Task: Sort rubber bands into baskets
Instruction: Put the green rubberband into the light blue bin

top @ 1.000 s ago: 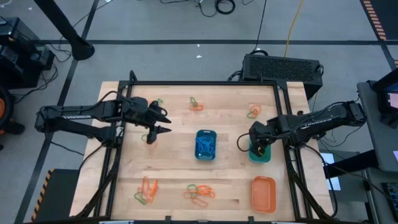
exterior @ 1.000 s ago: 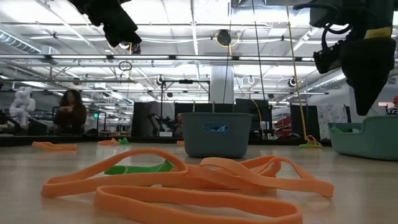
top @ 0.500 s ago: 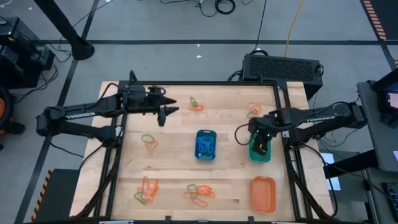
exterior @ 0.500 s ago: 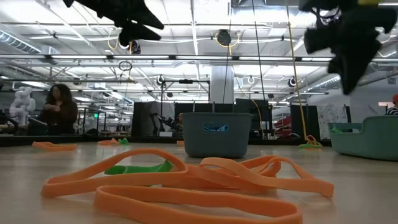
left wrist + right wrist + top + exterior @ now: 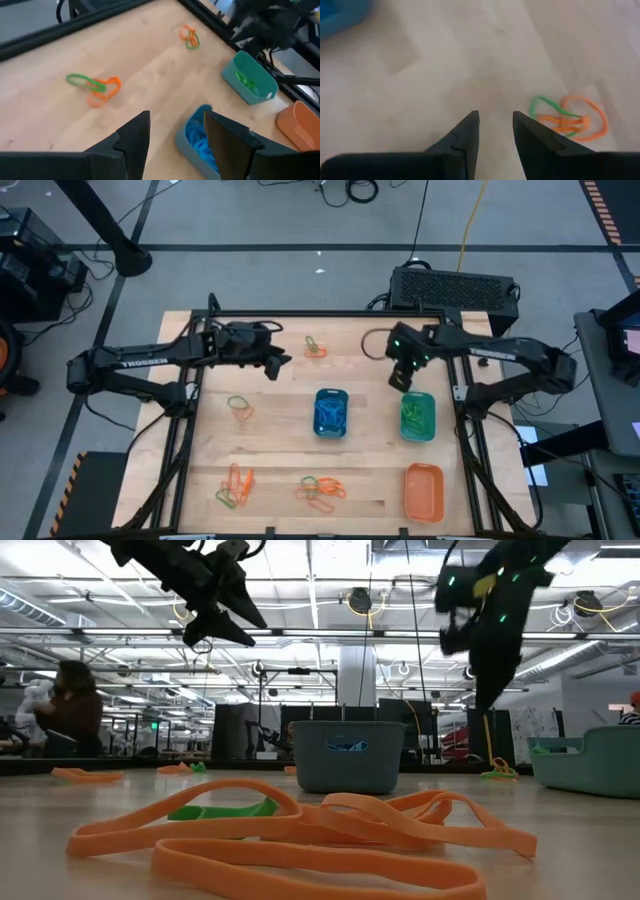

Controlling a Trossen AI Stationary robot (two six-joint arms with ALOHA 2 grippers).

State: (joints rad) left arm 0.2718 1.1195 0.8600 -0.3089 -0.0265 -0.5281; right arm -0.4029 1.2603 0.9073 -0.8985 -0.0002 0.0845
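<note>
The left gripper [image 5: 283,363], arm lettered "TROSSEN", and right gripper [image 5: 400,383] are both hovering open and empty, the right one near the teal-green plastic basket [image 5: 417,417] of green rubber bands [image 5: 415,414].

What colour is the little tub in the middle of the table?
Blue: the small rounded plastic tub holding blue rubber bands; clearest in the high view.

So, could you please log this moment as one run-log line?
left gripper: open, empty, raised | right gripper: open, empty, raised | green basket: holds green bands | orange basket: looks empty
</note>
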